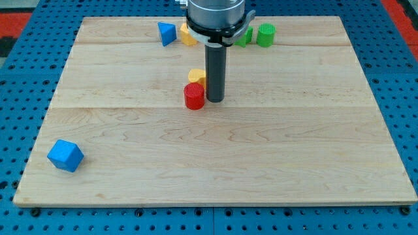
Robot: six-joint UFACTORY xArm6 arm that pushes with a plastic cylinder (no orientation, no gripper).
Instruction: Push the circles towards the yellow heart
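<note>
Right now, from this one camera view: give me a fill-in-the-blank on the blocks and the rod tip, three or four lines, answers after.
1. My tip rests just to the view's ____ of the red circular block.
2. The small yellow block partly hidden by the rod lies toward the view's ____ from the red one.
3. The blue cube-like block sits near the wooden board's bottom-____ corner.
4. The green circular block is near the view's ____ edge.

Missing words: right; top; left; top
</note>
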